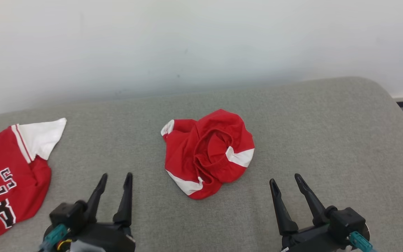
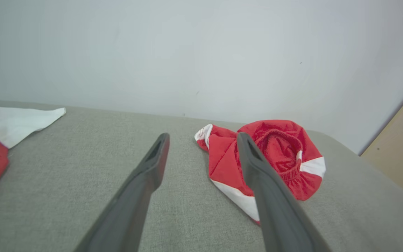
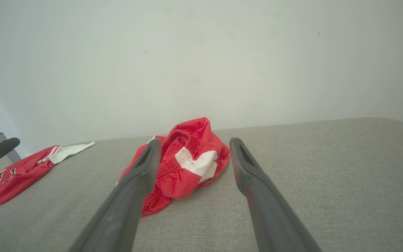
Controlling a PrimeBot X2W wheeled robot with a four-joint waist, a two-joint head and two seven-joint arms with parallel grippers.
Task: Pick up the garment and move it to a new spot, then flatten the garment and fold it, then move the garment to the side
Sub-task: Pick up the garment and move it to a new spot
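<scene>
**Two grippers standing open, shorts (image 1: 208,154) lying crumpled**

You are seeing both tools holding nothing. Your left gripper (image 1: 116,175) is sitting at the lower left of the head view with its fingers parted fully. Your right gripper (image 1: 285,177) is sitting at the lower right, parted just as wide. Both are pointing toward the wall (image 1: 201,42).

The shorts are lying in a heap on the grey cushion (image 1: 327,140), ahead of the grippers and between them, apart from both. They are showing red cloth with white panels, and the gathered waistband is curling into a ring on top.

In the left wrist view the left gripper (image 2: 203,136) is aiming just left of the shorts (image 2: 285,150). In the right wrist view the right gripper (image 3: 195,141) is framing the shorts (image 3: 191,164) between its fingers (not touching them).

A jersey (image 1: 9,175), red with a white sleeve and black lettering, is lying at the cushion's left edge, well apart from the shorts.
</scene>
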